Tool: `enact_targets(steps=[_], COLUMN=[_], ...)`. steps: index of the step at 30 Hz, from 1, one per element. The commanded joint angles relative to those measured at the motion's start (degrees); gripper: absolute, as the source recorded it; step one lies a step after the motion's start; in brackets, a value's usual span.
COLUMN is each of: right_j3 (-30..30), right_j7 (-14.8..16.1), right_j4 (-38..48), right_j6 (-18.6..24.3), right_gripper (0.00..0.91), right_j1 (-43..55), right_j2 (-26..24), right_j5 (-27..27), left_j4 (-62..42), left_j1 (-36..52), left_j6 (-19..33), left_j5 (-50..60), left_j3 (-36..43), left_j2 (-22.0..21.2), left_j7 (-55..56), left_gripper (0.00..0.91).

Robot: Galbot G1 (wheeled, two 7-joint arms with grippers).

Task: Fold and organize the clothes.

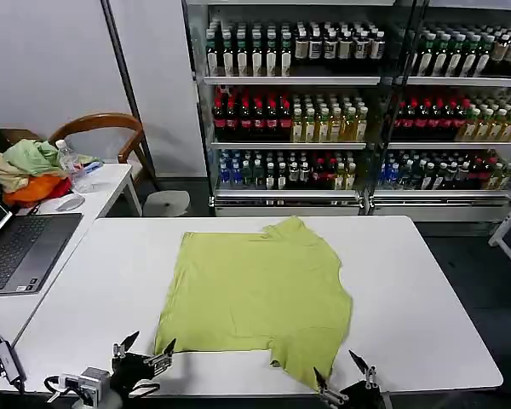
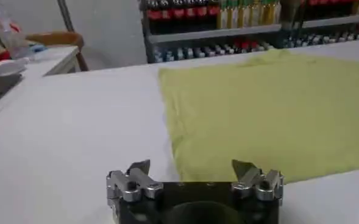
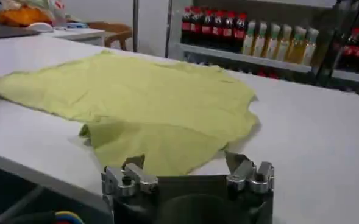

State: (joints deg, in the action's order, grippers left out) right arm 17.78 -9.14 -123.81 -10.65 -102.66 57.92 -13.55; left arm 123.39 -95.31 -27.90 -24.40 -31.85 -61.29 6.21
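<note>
Head view: T-shirt [image 1: 257, 298] spread plain face up mid-worktop [image 1: 426, 290], mostly flat, near right corner rumpled and reaching close to the near edge. Left claw [image 1: 145, 349] low at the near edge, just beside the shirt's near left corner, fingers spread, gripping nothing. Right claw [image 1: 345, 377] near the shirt's near right corner, likewise spread and empty. Laptop [image 1: 17, 251] and fabric bundle [image 1: 30, 170] far left on a side desk; bottle shelves [image 1: 358, 111] behind.

Left wrist view: left claw [image 2: 191, 173] wide apart over bare worktop [image 2: 69, 128], shirt [image 2: 270, 115] hem just beyond the fingertips.

Right wrist view: right claw [image 3: 185, 170] wide apart, rumpled shirt [image 3: 142, 103] corner directly ahead.

Risks, as judgement: thin fabric likely to bunch or slip, a pinch catching one layer only, the rumpled corner folding crooked, uneven lifts skewing the fold.

No writing readable on shirt or bottles.
</note>
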Motion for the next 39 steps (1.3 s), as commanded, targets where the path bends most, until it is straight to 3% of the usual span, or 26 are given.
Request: enact_targets(steps=[1, 6, 8, 9, 10, 33, 39], right_j3=[-1.4, -2.0, -2.2, -2.4, -2.5, -2.8, -0.6], right_j7=[-1.3, -1.8, -2.1, -2.2, -2.3, -0.8, -0.1], right_j4=[0.4, 0.3, 0.3, 0.2, 0.2, 0.3, -3.5], right_j6=[-0.6, -1.2, -1.8, -1.9, -1.9, -0.1, -0.2], right_gripper=[0.907, 0.907, 0.474, 0.02, 0.0, 0.0, 0.0], right_j1=[-0.6, 0.0, 0.0, 0.0, 0.0, 1.3, 4.9], right_j2=[0.2, 0.3, 0.2, 0.2, 0.2, 0.6, 0.0], right_j5=[0.2, 0.0, -0.4, -0.9, -1.0, -0.9, -3.9], left_j4=[-1.9, -2.3, -2.5, -2.7, -2.8, -2.0, -0.4], left_j1=[-0.1, 0.1, 0.2, 0.2, 0.2, 0.4, 2.7], left_j6=[-0.7, -1.2, -1.2, -1.1, -0.9, 1.9, 4.5], left_j5=[-0.5, -0.6, -0.9, -1.4, -1.5, -0.9, -3.8], left_j3=[0.5, 1.3, 1.4, 1.5, 1.5, 2.5, 2.2], left_j2=[0.0, -0.4, -0.4, -0.4, -0.4, 0.5, 2.6], left_j7=[1.2, 1.9, 1.9, 2.0, 1.9, -0.6, -2.8], left_gripper=[0.907, 0.907, 0.856, 0.111, 0.04, 0.05, 0.04])
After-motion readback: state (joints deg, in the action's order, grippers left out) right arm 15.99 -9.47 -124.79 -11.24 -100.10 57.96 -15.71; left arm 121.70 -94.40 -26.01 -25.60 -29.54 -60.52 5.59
